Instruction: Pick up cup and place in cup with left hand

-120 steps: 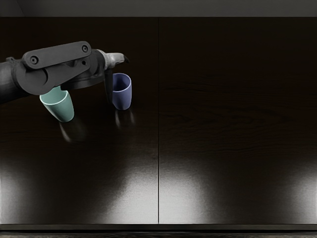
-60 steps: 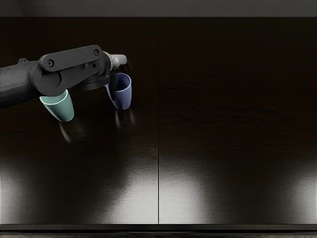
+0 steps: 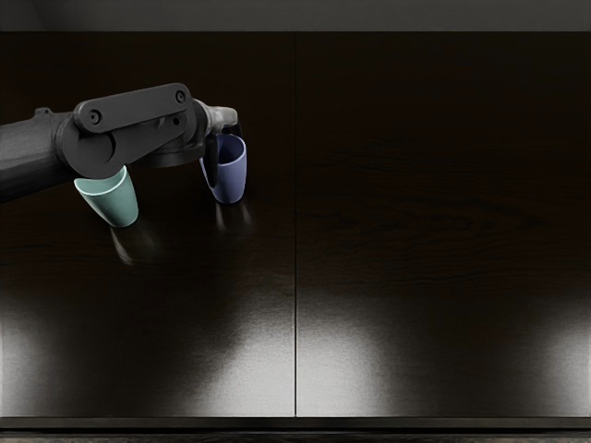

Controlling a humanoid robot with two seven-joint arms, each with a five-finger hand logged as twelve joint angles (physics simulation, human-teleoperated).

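Blue cup [image 3: 233, 177] is upright on the left half of the table [image 3: 416, 240], nearer the far edge than the near. From the left edge, the left arm [image 3: 32, 152] extends over green cup [image 3: 115, 205], hiding part of its rim; green cup stands separately. Right of it, left hand [image 3: 226, 159] is clamped on blue cup, digits at opposite sides of the rim.

At nine o'clock, the tapered teal-green cup [image 3: 113, 201] is plain, with a paler rim. At ten o'clock, the tapered violet-blue cup [image 3: 232, 180] is plain too, darker inside. The left hand [image 3: 218, 116] is pale grey with black fingers [image 3: 213, 164], its jointed arm [image 3: 134, 111] charcoal. Faint wood grain patterns the blackish-brown flat tabletop [image 3: 425, 203].
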